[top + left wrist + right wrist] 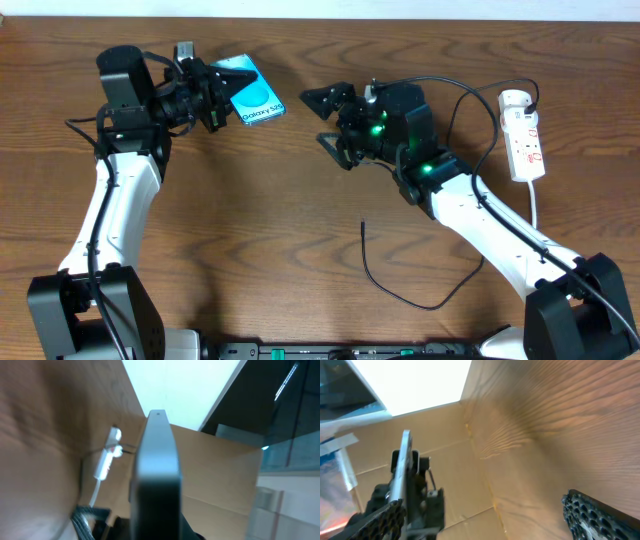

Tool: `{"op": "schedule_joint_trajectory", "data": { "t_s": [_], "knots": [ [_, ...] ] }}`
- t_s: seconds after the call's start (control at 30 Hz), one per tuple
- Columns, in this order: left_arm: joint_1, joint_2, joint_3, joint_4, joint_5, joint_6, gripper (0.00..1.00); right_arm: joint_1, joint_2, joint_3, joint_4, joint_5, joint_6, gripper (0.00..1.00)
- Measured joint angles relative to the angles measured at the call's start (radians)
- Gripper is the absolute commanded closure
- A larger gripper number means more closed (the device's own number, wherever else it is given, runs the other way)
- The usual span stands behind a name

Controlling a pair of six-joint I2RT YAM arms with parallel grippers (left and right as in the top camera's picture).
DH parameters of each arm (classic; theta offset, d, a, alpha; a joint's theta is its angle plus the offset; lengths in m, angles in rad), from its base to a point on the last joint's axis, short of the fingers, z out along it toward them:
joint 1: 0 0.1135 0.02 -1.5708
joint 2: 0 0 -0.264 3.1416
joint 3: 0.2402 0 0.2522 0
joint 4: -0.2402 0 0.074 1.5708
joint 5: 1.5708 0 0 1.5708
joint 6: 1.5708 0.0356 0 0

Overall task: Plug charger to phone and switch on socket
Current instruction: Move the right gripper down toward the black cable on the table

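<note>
The phone (257,99), cyan-screened with "Galaxy S25" text, is held tilted off the table at the back left by my left gripper (226,97), which is shut on it. In the left wrist view the phone (155,470) shows edge-on. My right gripper (326,118) is open and empty, to the right of the phone and apart from it. The right wrist view shows the phone (401,467) edge-on past the open fingers (490,520). The black charger cable (420,304) loops on the table, its tip (363,226) lying free. The white socket (523,135) lies at the far right.
The socket's thick white cord (535,215) runs toward the front along the right side. The charger cable passes under my right arm toward the socket's far end (531,97). The socket also shows far off in the left wrist view (106,460).
</note>
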Motion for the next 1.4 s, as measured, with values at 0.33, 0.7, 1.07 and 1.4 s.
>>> {"op": "schedule_joint_trajectory", "data": {
  "t_s": [0.33,0.7,1.07,1.4],
  "knots": [
    [0.0,0.0,0.0,0.0,0.044,-0.348,0.93,-0.007,0.0,0.0,-0.081,0.028,-0.051,0.01],
    [0.0,0.0,0.0,0.0,0.056,-0.612,0.93,-0.007,0.0,0.0,-0.158,0.071,-0.089,0.01],
    [0.0,0.0,0.0,0.0,0.058,-0.612,0.93,-0.007,0.0,-0.001,-0.238,0.134,-0.101,0.01],
    [0.0,0.0,0.0,0.003,0.058,-0.588,0.93,-0.013,0.0,-0.001,-0.261,0.177,-0.186,0.01]
  ]
}}
